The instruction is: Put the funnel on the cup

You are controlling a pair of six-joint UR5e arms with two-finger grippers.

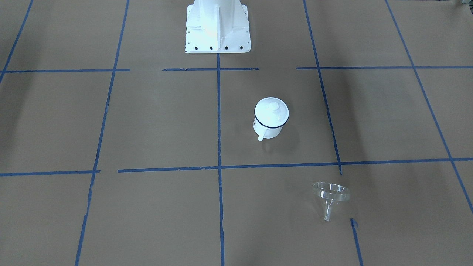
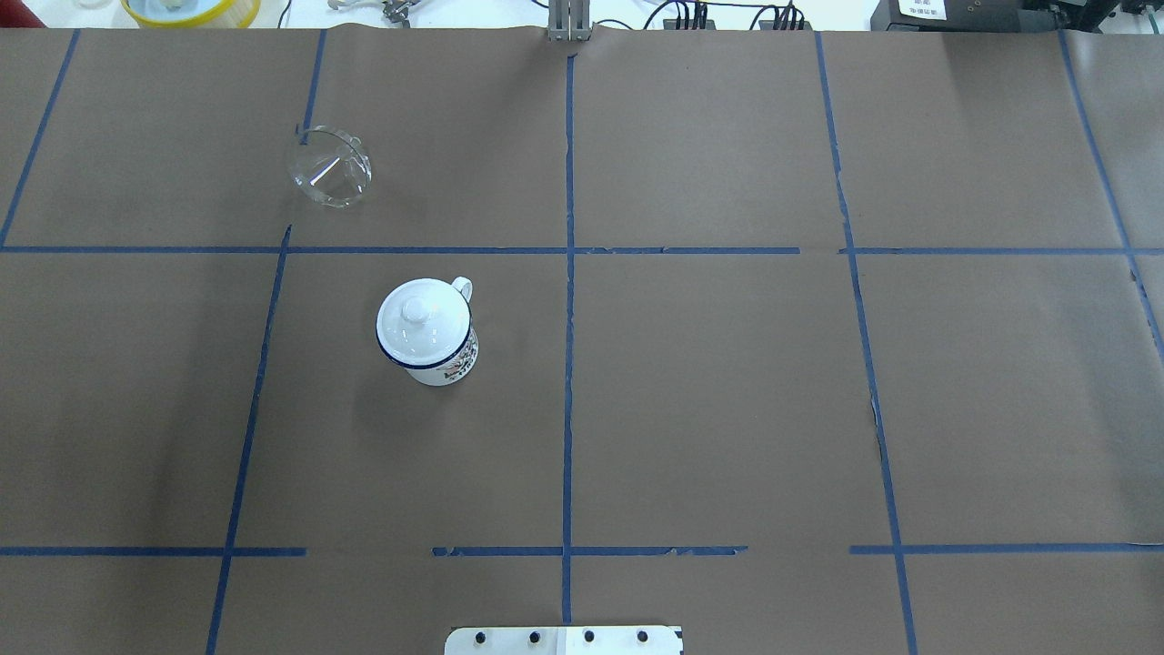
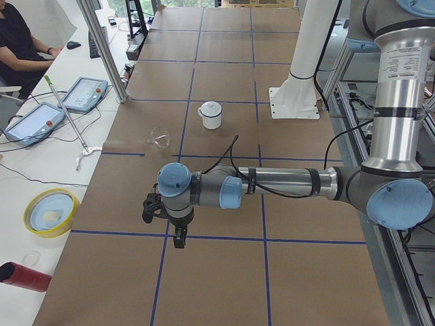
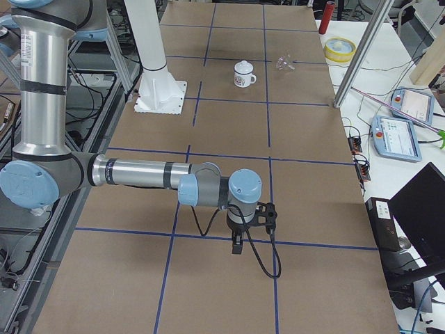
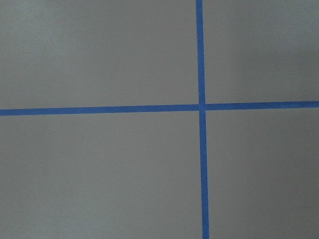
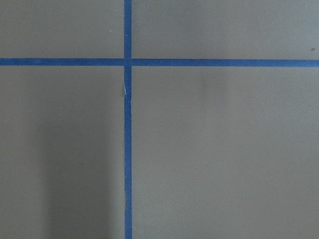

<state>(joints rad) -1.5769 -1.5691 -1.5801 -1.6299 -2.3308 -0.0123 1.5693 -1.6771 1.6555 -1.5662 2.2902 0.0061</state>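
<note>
Lid [image 2: 418, 318] to be lifted off cup [image 2: 447, 364] before funnel [image 2: 332, 168] is seated; left gripper [image 3: 178, 241], right gripper [image 4: 237, 247]: opening cannot be told.

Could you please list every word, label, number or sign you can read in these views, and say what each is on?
No text here is legible.
Mark on the cup: red and dark print, too small to read.
White label on a black box beyond the table: blurred.
Sticker on the left arm's upright link: too small.
Sticker on the right arm's upright link: too small.
</note>
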